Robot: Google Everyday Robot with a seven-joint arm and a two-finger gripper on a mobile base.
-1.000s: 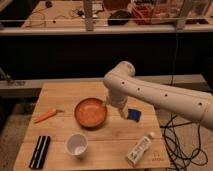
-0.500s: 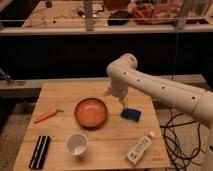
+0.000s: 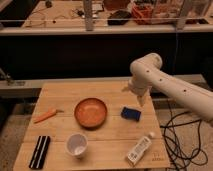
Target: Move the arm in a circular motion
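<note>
The cream-white arm [image 3: 175,87] reaches in from the right edge, with thick tubular segments, small dark dots and a rounded elbow [image 3: 145,66] at upper right of the wooden table [image 3: 107,137]. From the elbow a narrow tip points down, and the gripper [image 3: 142,100] hangs above the table's right side, just above and right of a blue block [image 3: 130,113]. It holds nothing that I can see.
On the table are an orange-brown bowl [image 3: 91,112], a carrot [image 3: 45,116], a white cup [image 3: 76,145], a black rectangular object [image 3: 39,151] and a white bottle lying down [image 3: 139,149]. Black cables [image 3: 180,140] lie on the floor to the right. A workbench [image 3: 100,20] stands behind.
The elbow and gripper have swung to the right and away from the bowl. The blue block, earlier partly hidden behind the arm, now shows fully. Table objects have not moved.
</note>
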